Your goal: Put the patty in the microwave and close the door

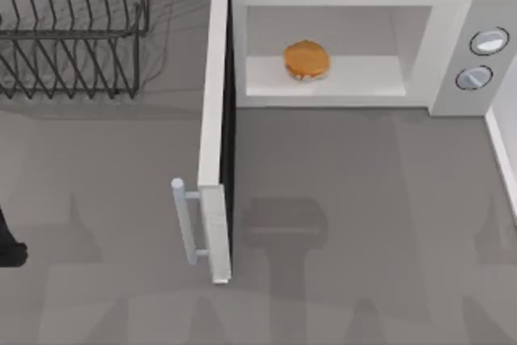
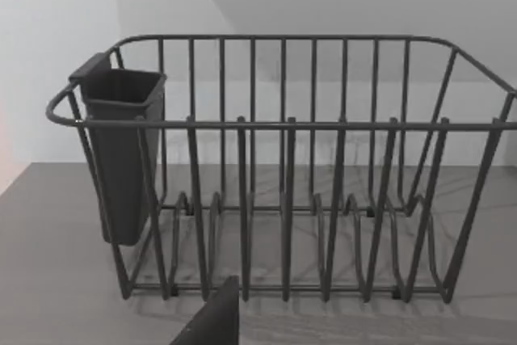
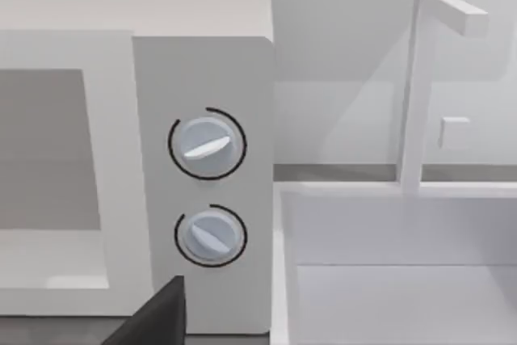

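One plain grey tabletop [image 1: 339, 199] carries everything, with a pale wall behind it. From above, the microwave [image 1: 452, 46] sits at the back, toward the right, and the patty [image 1: 307, 60] is lying on the cavity floor, roughly in the middle of it. The door [image 1: 216, 135] is swung wide open, sticking out toward the front edge-on, with its bar handle [image 1: 182, 220] on the left face near the free end.

Back left there's a black wire rack [image 1: 73, 30]. The left wrist view gets it side-on [image 2: 283, 167] and shows a dark cup-like holder [image 2: 121, 151] hooked on one end, can't see anything in it from here.

The right wrist view is looking at the microwave's knob panel [image 3: 206, 191], two round silver-blue knobs [image 3: 207, 145] stacked one above the other. Just beside the microwave it also picks up a white sink basin [image 3: 404, 280] with a tall white faucet [image 3: 420, 78], which the top view barely catches at the right edge.

A bit of the left arm [image 1: 10, 250] is parked at the left edge of the top view. Each wrist view has a dark sliver of its own tool, left tool [image 2: 212, 321] and right tool [image 3: 157, 317], but I honestly can't tell if either is open or closed.
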